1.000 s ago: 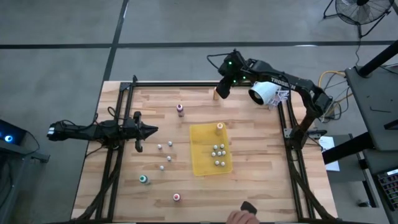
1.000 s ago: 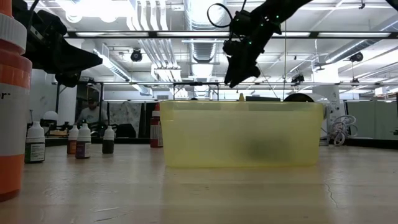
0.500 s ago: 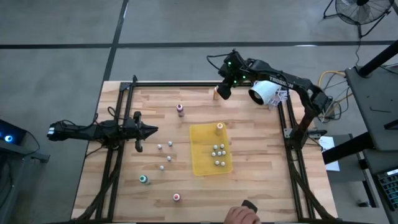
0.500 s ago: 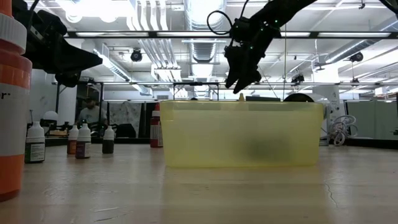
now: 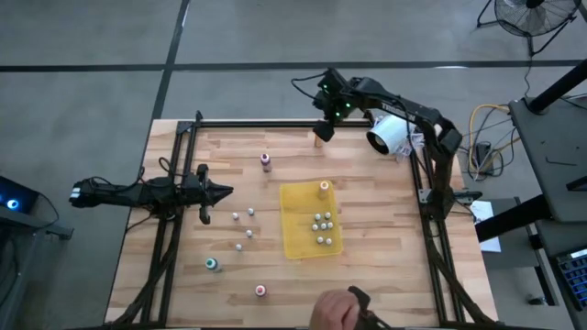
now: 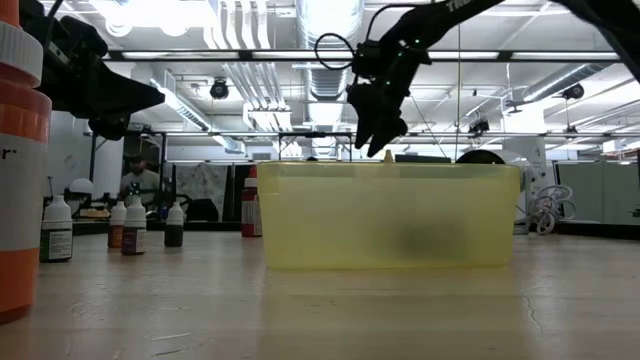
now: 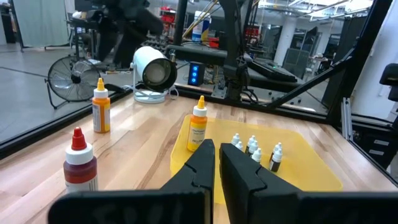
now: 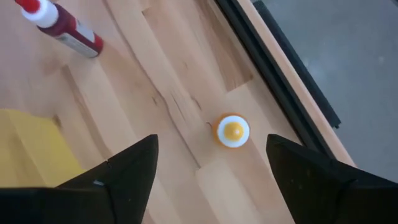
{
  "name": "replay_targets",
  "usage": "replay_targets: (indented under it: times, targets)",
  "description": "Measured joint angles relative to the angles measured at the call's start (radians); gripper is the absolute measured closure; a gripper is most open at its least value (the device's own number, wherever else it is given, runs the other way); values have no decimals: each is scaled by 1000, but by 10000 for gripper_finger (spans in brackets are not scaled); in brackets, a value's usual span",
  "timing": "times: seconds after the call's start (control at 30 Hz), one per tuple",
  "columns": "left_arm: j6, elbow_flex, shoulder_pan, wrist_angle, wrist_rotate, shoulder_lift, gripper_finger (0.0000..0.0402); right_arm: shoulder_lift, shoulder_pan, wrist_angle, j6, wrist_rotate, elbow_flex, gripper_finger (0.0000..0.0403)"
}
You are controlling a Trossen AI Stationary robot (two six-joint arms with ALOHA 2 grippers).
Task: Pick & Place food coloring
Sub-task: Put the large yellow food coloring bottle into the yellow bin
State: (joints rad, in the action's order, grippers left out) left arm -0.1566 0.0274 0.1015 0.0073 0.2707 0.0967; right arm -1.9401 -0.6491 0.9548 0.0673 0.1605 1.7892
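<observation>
The food coloring bottles stand upright on the wooden table. Several small whitish ones [image 5: 322, 223] and an orange-topped one [image 5: 324, 187] stand in the yellow bin [image 5: 298, 240]. More small ones [image 5: 243, 225] stand left of it, with a maroon one [image 5: 266, 161], a teal one [image 5: 212, 264] and a pink one [image 5: 260, 291]. Another orange-topped bottle [image 8: 233, 131] stands by the far edge. My right gripper [image 8: 211, 149] is open above it, fingers on either side, touching nothing. My left gripper [image 5: 225, 192] is shut and empty at the table's left.
A white cylinder-shaped device [image 5: 387, 137] lies at the far right corner. A black frame rail [image 8: 280, 68] runs along the far edge, just beyond the orange-topped bottle. A person's hand [image 5: 332, 313] with a dark object is at the near edge.
My right gripper has shifted a little toward the table's left along the far edge, over the orange-topped bottle, and its arm has swung round behind it. The person's hand at the near edge has moved toward the left.
</observation>
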Motion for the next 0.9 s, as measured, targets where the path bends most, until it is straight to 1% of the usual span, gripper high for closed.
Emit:
replay_targets:
  times: [0.17,0.33,0.73,0.9]
  targets:
    - [0,0,0,0,0,0,402,-91,0,103,30,-3,113,111]
    - [0,0,0,0,0,0,402,-144,1,140,50,-2,169,110]
    - [0,0,0,0,0,0,402,-235,0,149,77,-11,168,123]
    - [0,0,0,0,0,0,402,-267,1,139,100,-66,168,130]
